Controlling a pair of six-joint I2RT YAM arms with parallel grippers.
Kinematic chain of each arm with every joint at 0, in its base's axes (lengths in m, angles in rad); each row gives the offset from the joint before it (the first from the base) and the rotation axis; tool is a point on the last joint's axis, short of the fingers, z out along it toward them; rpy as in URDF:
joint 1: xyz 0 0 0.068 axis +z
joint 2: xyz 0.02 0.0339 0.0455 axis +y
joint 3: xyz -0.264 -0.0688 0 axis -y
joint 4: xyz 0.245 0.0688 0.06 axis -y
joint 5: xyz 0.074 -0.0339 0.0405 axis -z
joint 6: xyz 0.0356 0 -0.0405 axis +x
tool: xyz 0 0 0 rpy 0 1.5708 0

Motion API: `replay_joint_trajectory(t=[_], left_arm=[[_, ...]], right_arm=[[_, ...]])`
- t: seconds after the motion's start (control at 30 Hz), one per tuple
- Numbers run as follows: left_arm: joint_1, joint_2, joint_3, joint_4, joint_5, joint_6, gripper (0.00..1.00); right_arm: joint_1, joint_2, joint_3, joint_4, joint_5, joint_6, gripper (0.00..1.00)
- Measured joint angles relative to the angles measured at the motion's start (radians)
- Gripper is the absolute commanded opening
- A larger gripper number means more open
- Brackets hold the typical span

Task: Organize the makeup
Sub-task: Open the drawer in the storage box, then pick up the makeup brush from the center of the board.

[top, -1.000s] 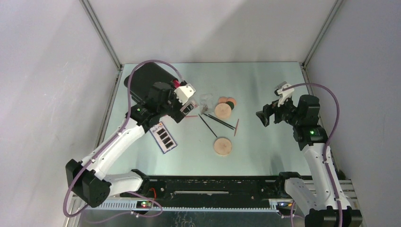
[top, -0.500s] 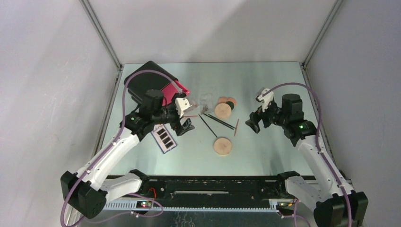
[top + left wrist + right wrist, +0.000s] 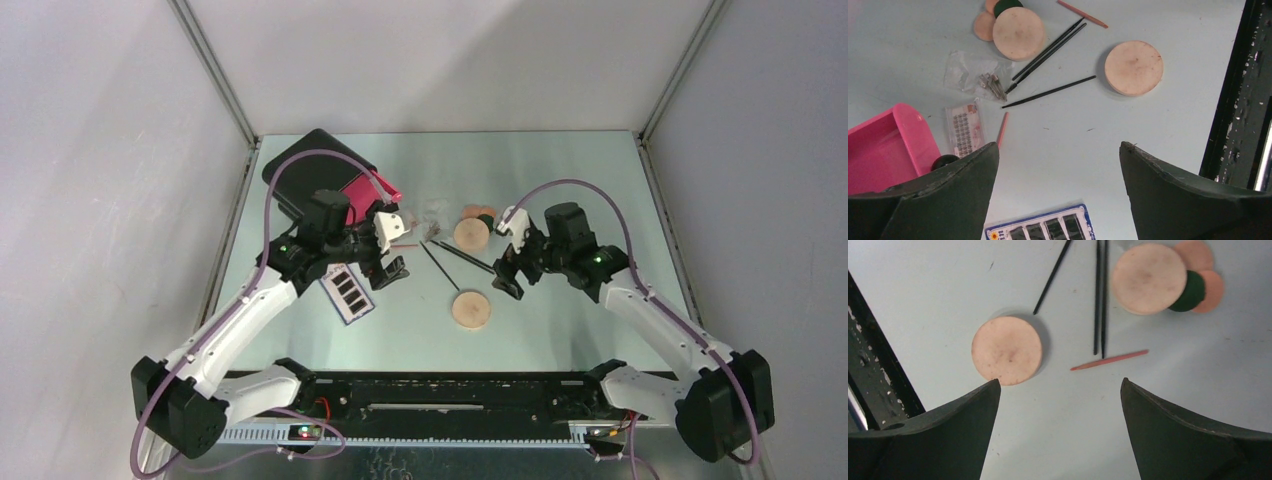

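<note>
The makeup lies mid-table: two tan discs point(image 3: 471, 234) point(image 3: 471, 309), peach rounds point(image 3: 474, 211), a dark-green round point(image 3: 1190, 291), black sticks point(image 3: 462, 258), a clear packet point(image 3: 435, 211) and the black-panned palette point(image 3: 348, 292). My left gripper point(image 3: 390, 266) hovers open and empty just right of the palette point(image 3: 1040, 227), near a pink stick point(image 3: 1002, 129). From the right, my right gripper point(image 3: 509, 272) hangs open and empty over bare table. Another pink stick point(image 3: 1109, 360) lies just beyond its jaws, and the near tan disc point(image 3: 1007, 350) sits by its left fingertip.
The black box point(image 3: 310, 165) stands at the back left with one pink drawer point(image 3: 368, 190) pulled out toward the makeup. A small lash card point(image 3: 964, 128) lies beside the drawer point(image 3: 888, 145). The table's near edge has a black rail point(image 3: 450, 390).
The pink drawer now stands out of the box. My left gripper has come away from the box toward the palette. My right gripper has swung left to the makeup.
</note>
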Motion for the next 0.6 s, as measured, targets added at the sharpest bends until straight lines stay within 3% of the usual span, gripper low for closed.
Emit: replay_joint_trajectory(t=[0.27,0.6], left_arm=[[0.000,-0.054,-0.020,0.076,-0.088,-0.058,0.96],[0.006,-0.097,-0.024,0.191,-0.350,-0.156,0.97]], right_arm=[[0.114,0.109,0.047,-0.040,0.032,-0.028,0.97],[0.166,0.219,0.146,-0.090,0.046,-0.068,0.95]])
